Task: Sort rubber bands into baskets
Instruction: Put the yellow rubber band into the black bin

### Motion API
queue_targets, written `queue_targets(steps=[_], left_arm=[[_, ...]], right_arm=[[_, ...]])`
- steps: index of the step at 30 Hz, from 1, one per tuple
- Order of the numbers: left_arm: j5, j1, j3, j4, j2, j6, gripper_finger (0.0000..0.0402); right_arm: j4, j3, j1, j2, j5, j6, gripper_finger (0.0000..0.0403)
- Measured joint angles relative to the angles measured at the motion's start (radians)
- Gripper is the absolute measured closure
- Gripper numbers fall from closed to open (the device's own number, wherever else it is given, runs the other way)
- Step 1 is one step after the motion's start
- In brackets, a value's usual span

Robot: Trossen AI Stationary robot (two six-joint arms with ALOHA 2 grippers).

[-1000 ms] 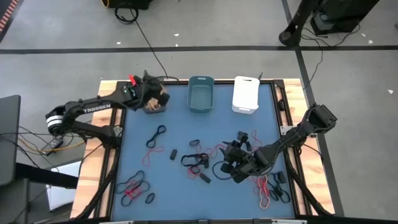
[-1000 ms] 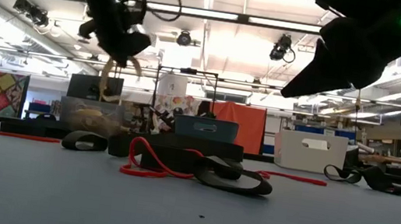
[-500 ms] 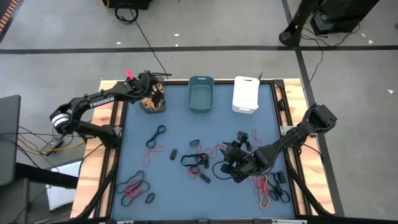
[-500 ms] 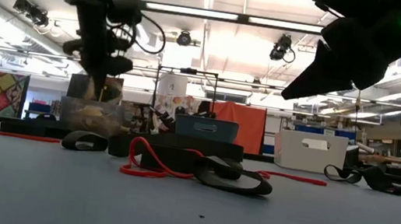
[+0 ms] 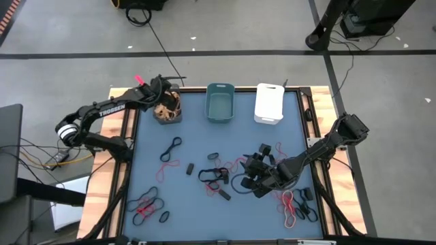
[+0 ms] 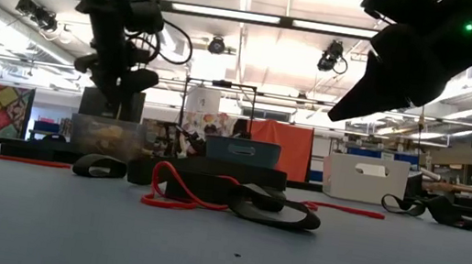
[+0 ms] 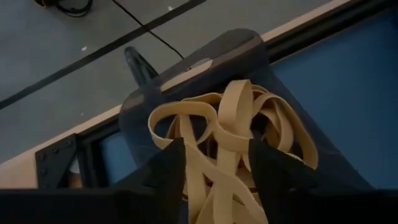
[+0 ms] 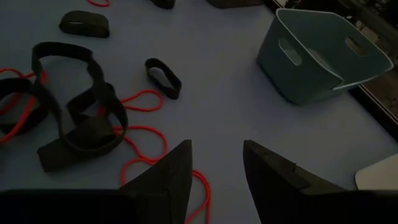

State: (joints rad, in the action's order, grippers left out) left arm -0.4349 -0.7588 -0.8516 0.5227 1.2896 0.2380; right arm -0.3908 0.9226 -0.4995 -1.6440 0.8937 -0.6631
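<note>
The left gripper hangs directly over the dark grey basket at the table's eleven o'clock corner, its fingers parted with tan bands draped between them into the heap below; a second ago it was clamped on that bunch, higher up. The right gripper, narrowly open and empty, hovers near four o'clock, with a black band and red loops just ahead.

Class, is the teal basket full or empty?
Empty: the overhead view shows the teal basket's bare inside, with no rubber bands in it.
</note>
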Motion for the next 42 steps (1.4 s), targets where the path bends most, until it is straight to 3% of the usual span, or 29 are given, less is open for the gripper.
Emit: queue_targets(steps=[12, 19, 32, 42], left_arm=[[0.059, 0.034, 0.000, -0.009, 0.000, -0.043, 0.0209], [0.093, 0.154, 0.000, -0.021, -0.001, -0.051, 0.0209], [0.100, 0.568, 0.086, -0.419, -0.001, -0.046, 0.0208], [0.198, 0.774, 0.229, -0.784, 0.014, -0.054, 0.0208]], right_arm=[[-0.003, 0.000, 0.003, 0.000, -0.014, 0.009, 0.0247], [-0.162, 0.024, -0.004, 0.006, -0.143, -0.037, 0.0250], [-0.675, 0.090, -0.129, 0.016, -0.476, -0.443, 0.0251], [-0.768, 0.121, -0.226, 0.082, -0.696, -0.552, 0.0251]])
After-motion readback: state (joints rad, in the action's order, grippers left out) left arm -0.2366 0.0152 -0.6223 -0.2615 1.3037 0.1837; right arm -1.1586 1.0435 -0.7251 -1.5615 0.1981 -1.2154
